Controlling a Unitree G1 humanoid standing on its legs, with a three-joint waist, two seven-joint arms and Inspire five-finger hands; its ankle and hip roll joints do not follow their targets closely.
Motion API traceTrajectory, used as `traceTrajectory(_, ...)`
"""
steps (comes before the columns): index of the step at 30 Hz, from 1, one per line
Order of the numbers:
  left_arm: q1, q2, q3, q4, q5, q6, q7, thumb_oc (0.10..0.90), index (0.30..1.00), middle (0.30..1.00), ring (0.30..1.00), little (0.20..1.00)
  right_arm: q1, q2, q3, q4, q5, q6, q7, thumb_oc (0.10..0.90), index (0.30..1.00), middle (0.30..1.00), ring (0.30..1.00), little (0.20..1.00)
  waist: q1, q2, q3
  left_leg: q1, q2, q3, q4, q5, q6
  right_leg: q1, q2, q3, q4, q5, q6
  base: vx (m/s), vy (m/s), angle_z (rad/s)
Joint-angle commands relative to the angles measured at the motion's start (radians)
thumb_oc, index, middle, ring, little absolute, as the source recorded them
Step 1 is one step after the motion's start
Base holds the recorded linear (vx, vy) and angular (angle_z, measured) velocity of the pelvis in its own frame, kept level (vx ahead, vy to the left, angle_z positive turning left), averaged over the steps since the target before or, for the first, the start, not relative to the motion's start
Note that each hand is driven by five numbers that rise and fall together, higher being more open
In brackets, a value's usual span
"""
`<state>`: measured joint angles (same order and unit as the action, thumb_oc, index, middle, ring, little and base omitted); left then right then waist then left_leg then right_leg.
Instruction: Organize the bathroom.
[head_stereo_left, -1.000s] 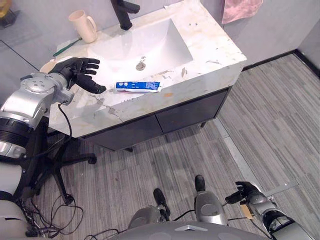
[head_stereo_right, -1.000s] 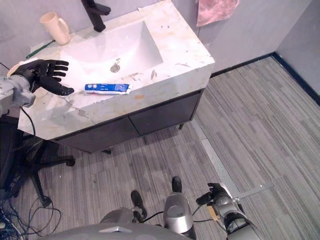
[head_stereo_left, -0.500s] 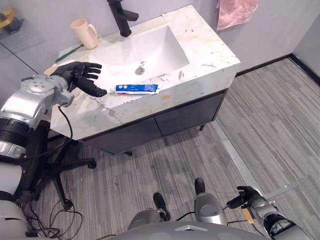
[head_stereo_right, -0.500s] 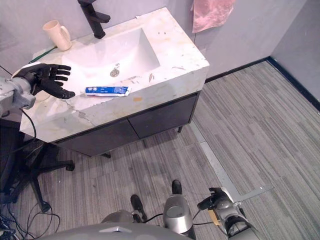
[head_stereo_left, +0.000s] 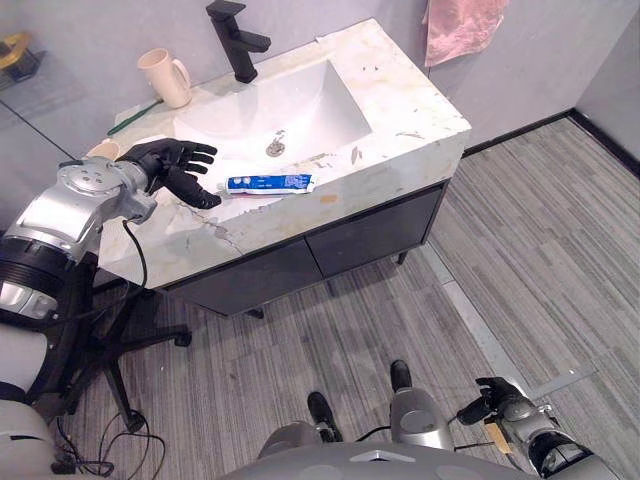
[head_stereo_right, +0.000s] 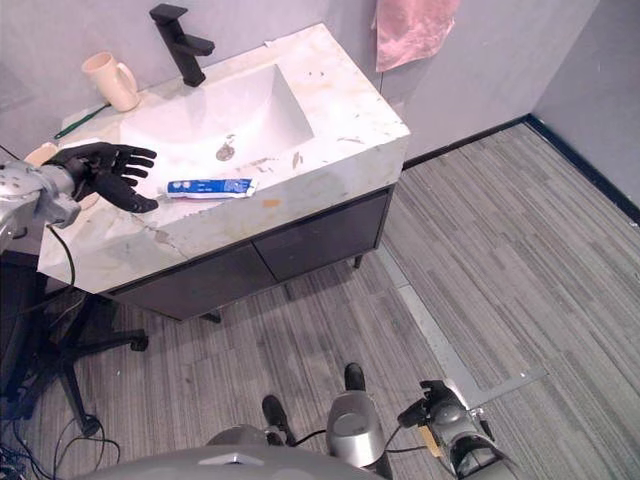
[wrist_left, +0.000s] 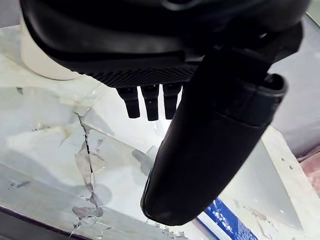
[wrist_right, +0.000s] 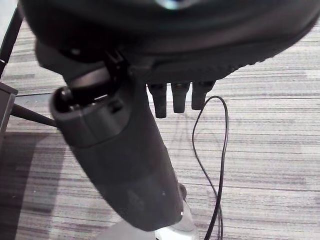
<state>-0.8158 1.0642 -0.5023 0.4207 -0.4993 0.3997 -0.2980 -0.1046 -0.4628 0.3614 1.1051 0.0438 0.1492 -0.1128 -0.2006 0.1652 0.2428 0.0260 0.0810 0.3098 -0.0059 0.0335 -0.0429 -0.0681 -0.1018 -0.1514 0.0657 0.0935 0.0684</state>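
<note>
A blue and white toothpaste tube lies flat on the marble counter just in front of the white sink basin. My left hand hovers over the counter's left part, open with fingers spread, a short way left of the tube; its thumb reaches toward the tube's blue end. A cream mug stands at the back left with a green toothbrush lying beside it. My right hand hangs low over the floor, fingers relaxed and holding nothing.
A black faucet rises behind the basin. A pink towel hangs on the wall at the right. A pale round object sits at the counter's left edge. Dark cabinet doors face striped grey flooring.
The camera has drawn back and shifted, so the vanity sits slightly lower. My left hand has edged slightly closer to the toothpaste tube. The tube lies where it was.
</note>
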Motion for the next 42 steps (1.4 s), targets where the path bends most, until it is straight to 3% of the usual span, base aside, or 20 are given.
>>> traceTrajectory(1,-0.085,0.030,0.102,-0.023,0.051,-0.043,0.049,0.800,0.900,0.900,0.900,0.900,0.004,-0.024,-0.030,0.021,-0.035,0.004,0.004,0.800,0.900,0.900,0.900,0.900,-0.010,0.007,-0.039,-0.009,0.081,0.049,0.199,-0.037,-0.035,-0.011,-0.027,0.068,-0.004,-0.118,0.063,0.05,-0.010,-0.02)
traceTrajectory(9,-0.085,0.041,0.116,-0.041,0.042,-0.023,0.053,0.800,0.900,0.900,0.900,0.900,0.020,-0.033,-0.038,0.018,-0.038,-0.003,0.010,0.800,0.900,0.900,0.900,0.900,-0.015,0.010,-0.032,-0.017,0.081,0.049,0.195,-0.032,-0.036,-0.020,-0.027,0.070,-0.001,-0.119,0.062,0.01,-0.004,-0.03)
traceTrajectory(23,-0.104,0.062,0.148,-0.033,0.077,-0.047,0.115,0.800,0.900,0.900,0.900,0.900,0.051,-0.051,-0.043,-0.013,-0.047,-0.013,0.019,0.800,0.900,0.900,0.900,0.900,-0.031,0.017,-0.006,-0.041,0.085,0.045,0.195,-0.010,-0.042,-0.050,-0.025,0.080,0.016,-0.128,0.057,0.01,-0.003,-0.01)
traceTrajectory(42,-0.168,0.077,0.116,0.006,0.033,-0.061,0.131,0.800,0.900,0.900,0.900,0.900,0.050,-0.082,-0.038,-0.061,-0.031,-0.016,0.019,0.800,0.900,0.900,0.900,0.900,-0.048,0.027,0.047,-0.082,0.090,0.045,0.202,0.015,-0.051,-0.101,-0.028,0.089,0.039,-0.128,0.053,-0.01,0.000,0.00)
